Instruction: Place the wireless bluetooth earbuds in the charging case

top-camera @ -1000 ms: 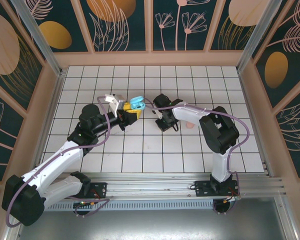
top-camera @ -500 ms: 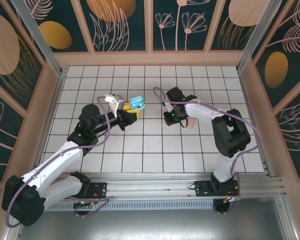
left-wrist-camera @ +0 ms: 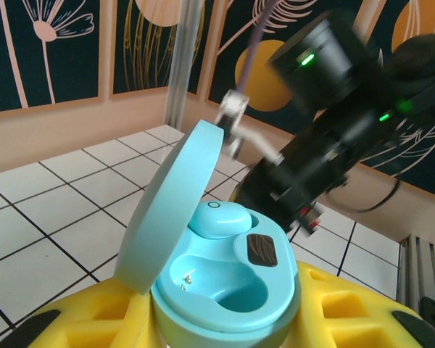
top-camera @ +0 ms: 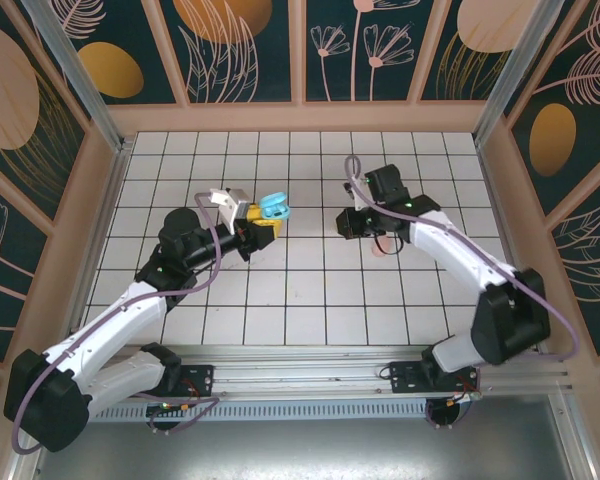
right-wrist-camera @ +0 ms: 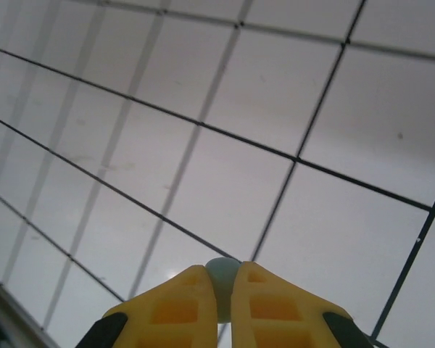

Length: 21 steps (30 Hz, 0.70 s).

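Note:
My left gripper point(top-camera: 261, 221) is shut on the teal charging case point(left-wrist-camera: 225, 290), held left of the table's middle. Its lid point(left-wrist-camera: 170, 210) stands open at the back. One teal earbud point(left-wrist-camera: 219, 217) sits in the far slot, and the near slot is empty. To the right of the case, my right gripper point(top-camera: 353, 223) hangs above the tiles, apart from the case. Its yellow fingers point(right-wrist-camera: 177, 304) are shut on a small teal earbud point(right-wrist-camera: 221, 279), which peeks out at the tips.
A small pale pink object point(top-camera: 383, 247) lies on the tiles under my right forearm, partly covered. The right arm point(left-wrist-camera: 326, 145) looms to the right of the open case. Wooden walls point(top-camera: 300, 118) ring the white tiled floor.
My right gripper closed on the teal earbud and moved up and to the right off the tiles, its arm swinging outward. The left arm and case stayed still.

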Each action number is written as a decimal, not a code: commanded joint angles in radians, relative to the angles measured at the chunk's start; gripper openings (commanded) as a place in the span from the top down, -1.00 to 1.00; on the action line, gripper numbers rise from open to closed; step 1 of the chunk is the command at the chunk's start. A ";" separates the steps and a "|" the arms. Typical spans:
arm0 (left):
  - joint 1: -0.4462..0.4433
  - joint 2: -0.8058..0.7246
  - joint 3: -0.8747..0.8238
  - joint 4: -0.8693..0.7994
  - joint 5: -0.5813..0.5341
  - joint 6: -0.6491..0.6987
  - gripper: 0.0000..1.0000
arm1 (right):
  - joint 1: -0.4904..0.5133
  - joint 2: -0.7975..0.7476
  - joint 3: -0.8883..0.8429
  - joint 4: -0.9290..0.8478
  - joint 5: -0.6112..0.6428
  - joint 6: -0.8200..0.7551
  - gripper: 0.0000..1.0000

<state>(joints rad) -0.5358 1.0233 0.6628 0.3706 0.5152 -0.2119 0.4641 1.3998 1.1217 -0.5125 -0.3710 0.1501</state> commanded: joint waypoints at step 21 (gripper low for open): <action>-0.005 0.063 0.020 0.152 0.081 0.019 1.00 | 0.250 -0.153 0.203 0.188 -0.237 0.227 0.85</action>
<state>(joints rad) -0.5358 1.0988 0.6846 0.4606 0.5697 -0.2108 0.6979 1.2125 1.2907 -0.4049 -0.5446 0.3382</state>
